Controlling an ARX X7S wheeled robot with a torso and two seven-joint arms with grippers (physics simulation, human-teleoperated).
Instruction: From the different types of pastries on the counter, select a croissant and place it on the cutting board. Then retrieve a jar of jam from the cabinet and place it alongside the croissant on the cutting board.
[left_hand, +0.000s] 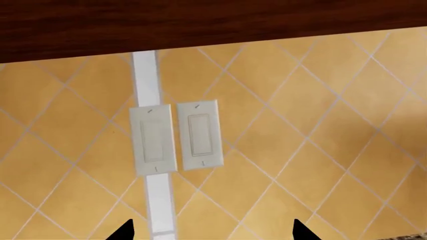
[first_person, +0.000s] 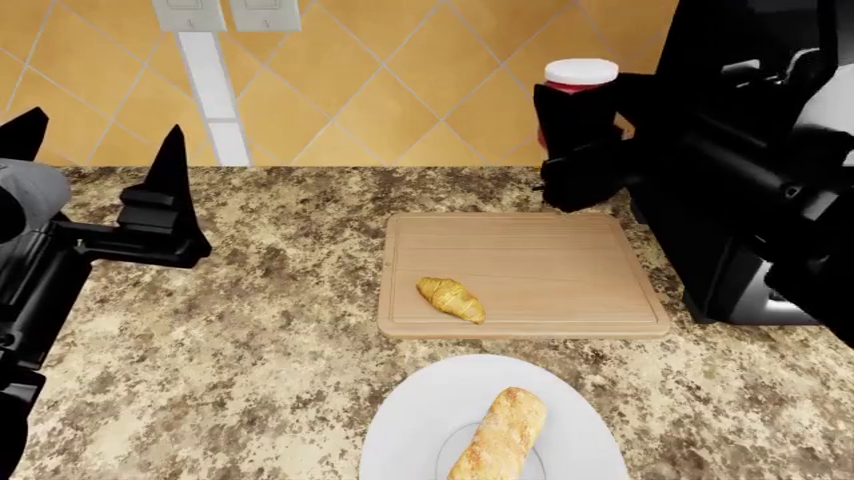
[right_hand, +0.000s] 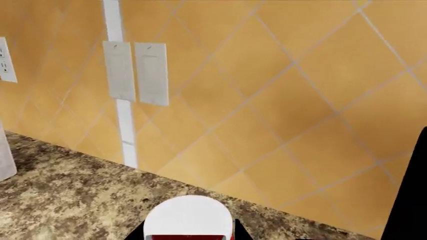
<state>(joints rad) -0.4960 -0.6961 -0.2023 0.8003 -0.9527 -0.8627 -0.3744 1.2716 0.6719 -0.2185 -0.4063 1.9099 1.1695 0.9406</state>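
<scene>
while aloft, jam jar (first_person: 579, 85) (upright) inside right gripper (first_person: 582, 150)

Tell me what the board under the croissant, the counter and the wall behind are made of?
The cutting board looks like pale wood with a matte finish: faint grain lines run along it. The counter looks like polished granite, speckled beige and brown. The wall looks like glazed orange tile, with thin pale grout lines crossing diagonally. It is a simulator's render, so these are only looks.
</scene>
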